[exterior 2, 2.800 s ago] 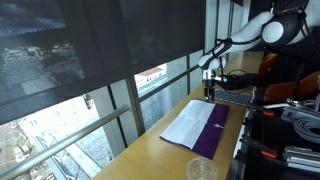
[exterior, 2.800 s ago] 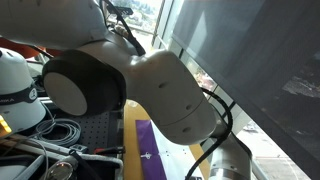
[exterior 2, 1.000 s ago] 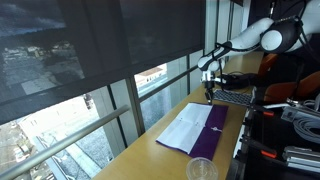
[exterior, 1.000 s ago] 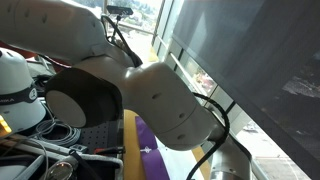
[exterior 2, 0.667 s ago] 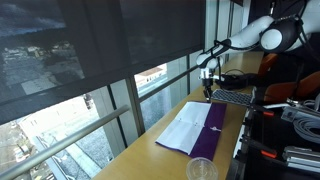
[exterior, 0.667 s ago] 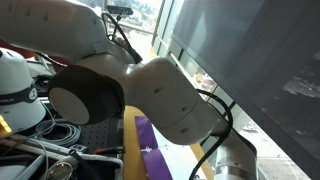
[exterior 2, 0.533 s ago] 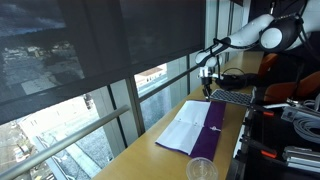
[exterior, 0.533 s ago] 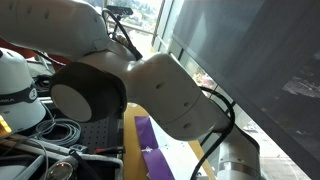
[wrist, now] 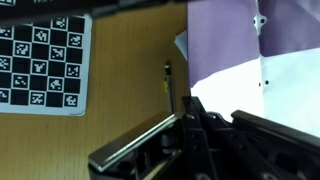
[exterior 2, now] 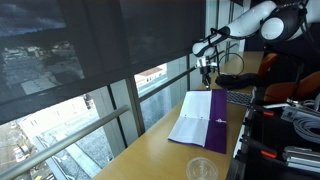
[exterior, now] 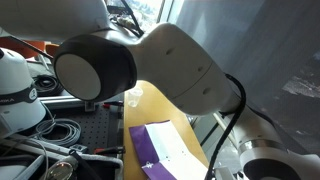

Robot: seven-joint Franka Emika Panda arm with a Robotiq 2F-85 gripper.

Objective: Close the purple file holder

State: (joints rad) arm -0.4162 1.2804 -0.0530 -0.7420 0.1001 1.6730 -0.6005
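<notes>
As I raised the gripper [exterior 2: 207, 66] toward the upper right, the purple file holder [exterior 2: 212, 125], mid-right on the desk [exterior 2: 155, 160], looked tipped up at its far end. White sheets [exterior 2: 193, 120] showed, so I judged it unclosed. Jaws: shut.

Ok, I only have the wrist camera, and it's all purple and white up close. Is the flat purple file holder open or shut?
Observer: Open. In an exterior view the flat purple file holder lies spread on the wooden table, white sheets facing up.
Operator: Is anything else near it?
Observer: A small clear plastic cup stands on the table just past one end.
Operator: And where's my grabber?
Observer: The gripper hangs over the opposite end, gripping the holder.
</notes>
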